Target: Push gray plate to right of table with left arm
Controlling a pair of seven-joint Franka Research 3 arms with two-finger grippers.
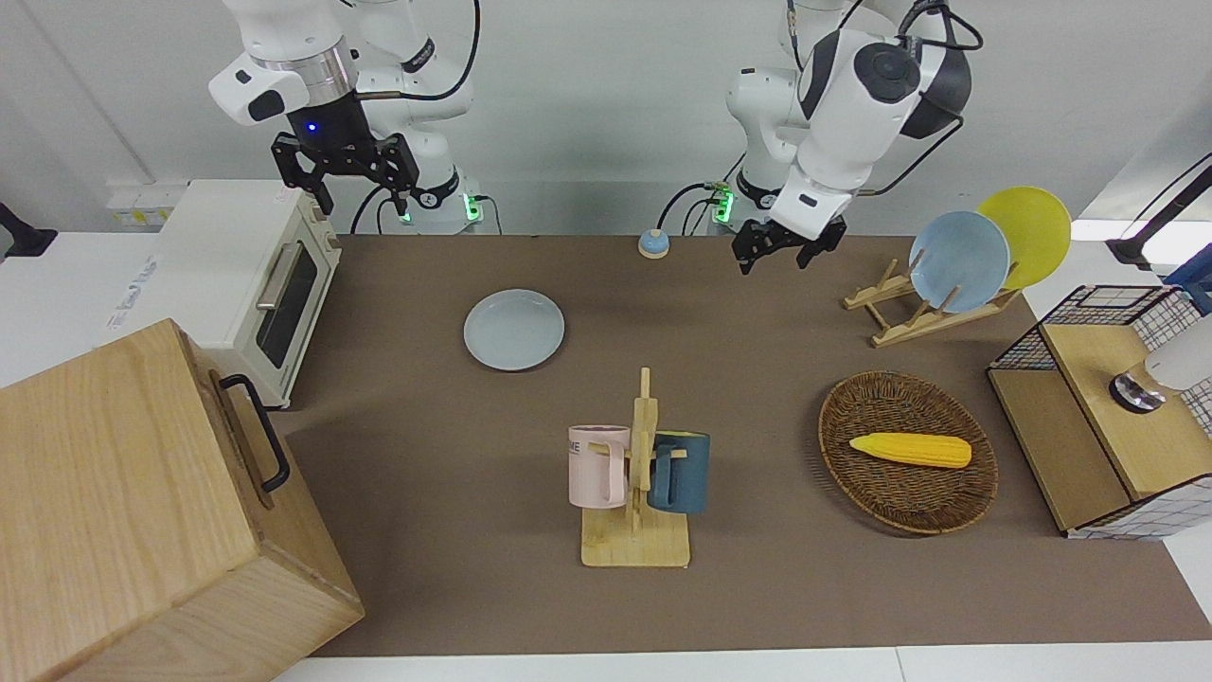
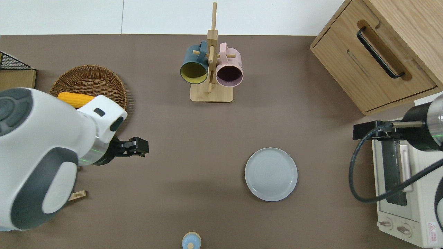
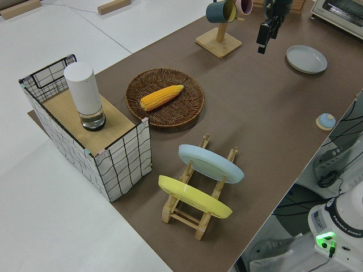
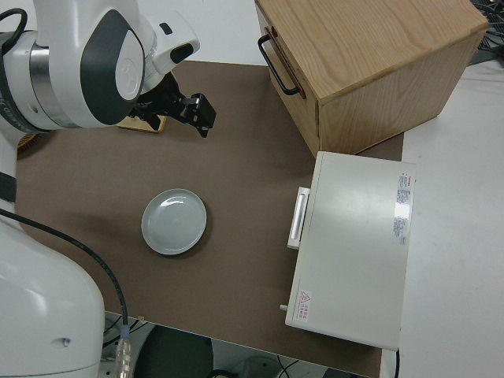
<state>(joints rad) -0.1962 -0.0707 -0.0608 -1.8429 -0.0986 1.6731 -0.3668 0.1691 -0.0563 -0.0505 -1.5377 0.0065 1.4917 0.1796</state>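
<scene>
The left arm (image 1: 852,104) reaches out over the surface (image 2: 193,138), bent at the wrist so that its hand (image 2: 138,146) points almost straight down. The hand hangs in the air, holds nothing, and its two fingers (image 1: 748,256) stand wide apart. The right arm (image 1: 303,66) is parked, its hand (image 1: 348,180) pointing down with the fingers spread wide.
</scene>
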